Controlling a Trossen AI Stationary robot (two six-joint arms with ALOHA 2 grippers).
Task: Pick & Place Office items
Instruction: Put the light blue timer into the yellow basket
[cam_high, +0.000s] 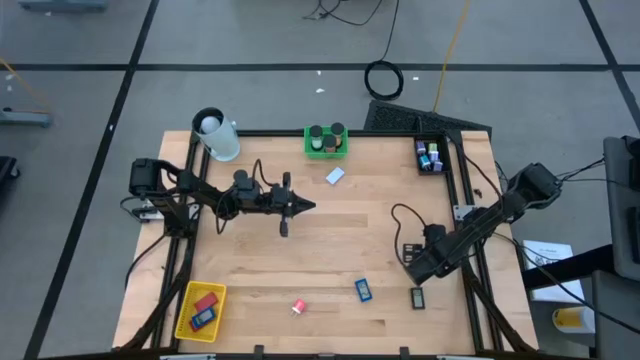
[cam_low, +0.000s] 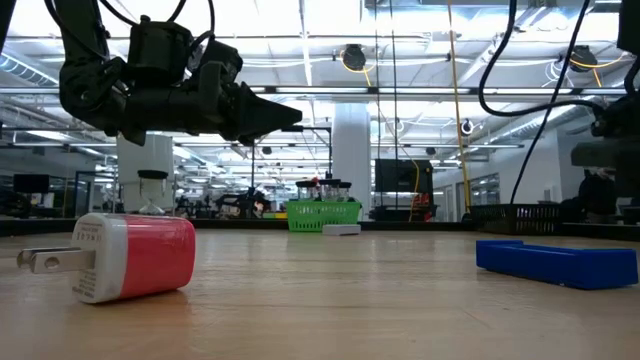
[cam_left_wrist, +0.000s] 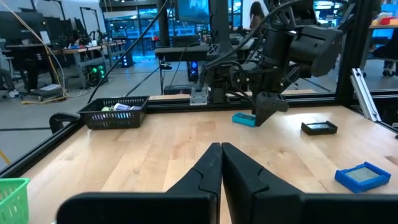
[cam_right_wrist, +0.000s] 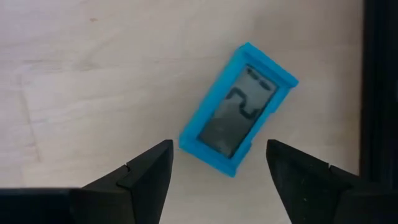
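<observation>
Left gripper (cam_high: 305, 206) hangs above the table (cam_high: 350, 230), left of centre, its fingers pressed together with nothing between them (the left wrist view shows the two tips meeting in a point). In the low view it is well clear of the wood.

Right gripper (cam_right_wrist: 219, 163) sits low at the table's right side, pointing down, with its fingers spread. A teal block (cam_right_wrist: 238, 107) with a dark face lies tilted on the wood just ahead of the spread fingers, between their lines but untouched.

Items loose on the table:
- Red plug (cam_high: 298, 307) with white end, on its side near the front edge, prongs level.
- Blue block (cam_high: 363, 290), front centre-right, flat.
- Dark block (cam_high: 418, 297) near the right rail, just beside the right arm.
- White block (cam_high: 335, 176), near the green basket (cam_high: 326, 148).

Containers: the green basket at the back edge holds black cylinders (cam_high: 326, 134). A yellow basket (cam_high: 187, 296) at the front left corner holds a red block (cam_high: 207, 303) and a blue one. A black basket (cam_high: 430, 168) at the back right holds small coloured bits. A white cylinder (cam_high: 217, 135) stands at the back left.
</observation>
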